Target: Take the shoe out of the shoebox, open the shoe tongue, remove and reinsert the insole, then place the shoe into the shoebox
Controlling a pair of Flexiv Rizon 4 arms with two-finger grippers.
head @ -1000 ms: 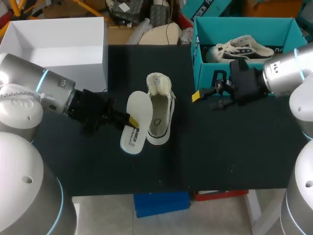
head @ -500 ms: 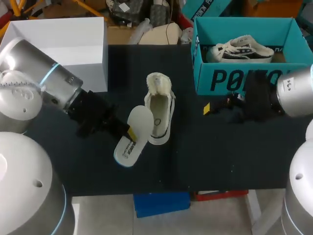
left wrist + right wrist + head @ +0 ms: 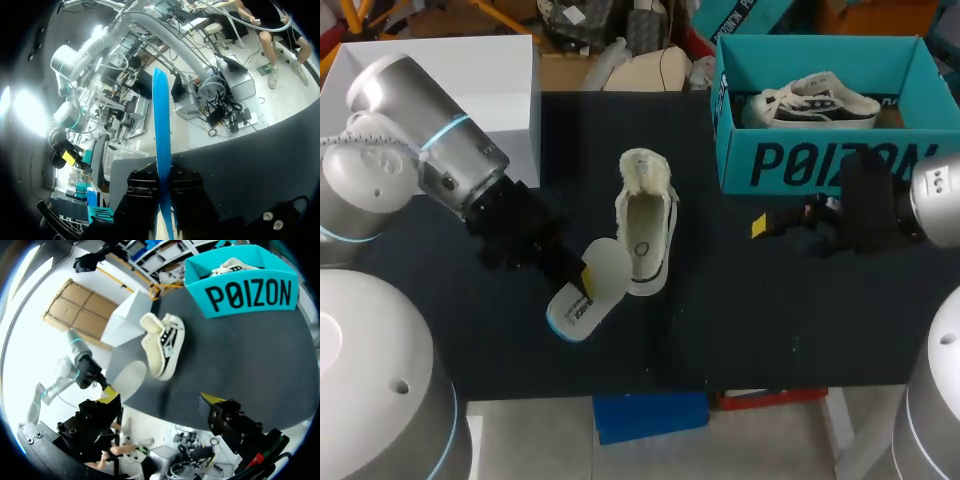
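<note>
A cream low-top shoe (image 3: pixel 645 225) lies on the black table, its mouth wide and facing up; it is also ahead of the fingers in the right wrist view (image 3: pixel 162 342). Just left of it my left gripper (image 3: pixel 582 277) is shut on the edge of the white insole (image 3: pixel 590 292), which has a blue underside. In the left wrist view the insole (image 3: pixel 161 145) stands edge-on between the black fingers (image 3: pixel 142 192). My right gripper (image 3: pixel 765 228) hangs open and empty right of the shoe, in front of the teal shoebox (image 3: pixel 820 160). Its yellow tips frame the table (image 3: pixel 160 397).
A second shoe (image 3: pixel 810 100) lies inside the teal shoebox (image 3: pixel 247 292) at the back right. A white open box (image 3: pixel 440 90) stands at the back left, close behind my left arm. The black table (image 3: pixel 720 320) ends just beyond the insole at the front.
My left gripper has turned the insole and moved it a little toward the front, still close beside the shoe. My right arm has drawn back to the right, its fingers still open.
</note>
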